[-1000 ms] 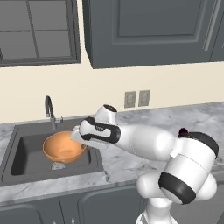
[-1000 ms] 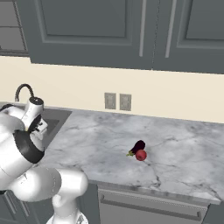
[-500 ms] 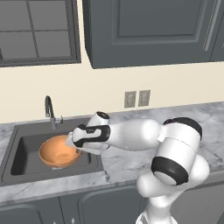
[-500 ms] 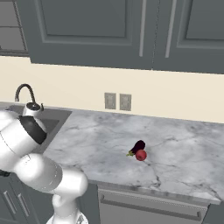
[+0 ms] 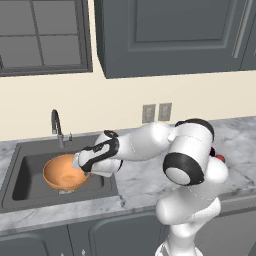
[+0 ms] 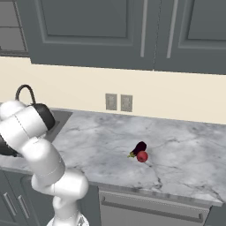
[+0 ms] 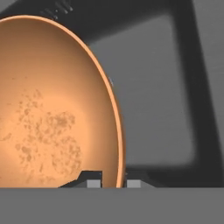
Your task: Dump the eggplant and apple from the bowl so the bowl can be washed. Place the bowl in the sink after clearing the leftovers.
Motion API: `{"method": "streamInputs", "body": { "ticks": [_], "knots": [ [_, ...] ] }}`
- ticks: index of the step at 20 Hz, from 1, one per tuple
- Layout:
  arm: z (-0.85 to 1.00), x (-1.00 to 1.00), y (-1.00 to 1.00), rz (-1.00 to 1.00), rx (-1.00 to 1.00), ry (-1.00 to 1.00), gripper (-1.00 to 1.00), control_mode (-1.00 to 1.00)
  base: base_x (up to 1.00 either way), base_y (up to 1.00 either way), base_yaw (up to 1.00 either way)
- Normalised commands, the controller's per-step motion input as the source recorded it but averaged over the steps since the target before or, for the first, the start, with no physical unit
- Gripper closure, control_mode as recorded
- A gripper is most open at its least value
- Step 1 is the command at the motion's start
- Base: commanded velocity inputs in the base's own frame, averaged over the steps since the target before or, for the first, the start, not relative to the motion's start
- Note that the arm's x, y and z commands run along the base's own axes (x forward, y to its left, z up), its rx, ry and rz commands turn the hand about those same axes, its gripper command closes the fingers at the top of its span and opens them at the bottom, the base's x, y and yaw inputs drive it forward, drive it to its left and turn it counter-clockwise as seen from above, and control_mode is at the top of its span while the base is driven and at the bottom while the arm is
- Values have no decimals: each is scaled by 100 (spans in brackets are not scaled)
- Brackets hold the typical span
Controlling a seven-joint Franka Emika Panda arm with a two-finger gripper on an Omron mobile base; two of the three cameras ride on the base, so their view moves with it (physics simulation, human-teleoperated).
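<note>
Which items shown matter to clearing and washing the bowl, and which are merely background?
Job: round orange-tan bowl, dark grey sink, dark purple eggplant, small red apple, end effector.
Background: curved dark faucet, wall outlets, grey cabinets.

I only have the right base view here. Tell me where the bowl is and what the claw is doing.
Observer: The bowl is down in the sink, in the left base view.
Operator: Report the claw.
Observer: The claw is shut on the bowl's rim, one fingertip inside and one outside, in the hand view.
Operator: Check the bowl for leftovers.
Observer: No eggplant or apple in it; the hand view shows just speckled residue on the inside.
Operator: Say whether it sits flat.
Observer: The left base view shows it tilted, opening facing up and slightly toward the camera; I cannot tell whether it touches the basin floor.
</note>
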Motion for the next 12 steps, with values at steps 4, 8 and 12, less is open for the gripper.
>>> {"method": "streamInputs", "body": {
  "ticks": [4,8,12],
  "knots": [
    [-40,0,0,-7,-5,0,100,-100,0,0,0],
    [-13,-2,0,-3,-1,-1,100,-100,0,0,0],
    [0,0,0,0,1,-1,-100,-100,0,0,0]
  ]
}}
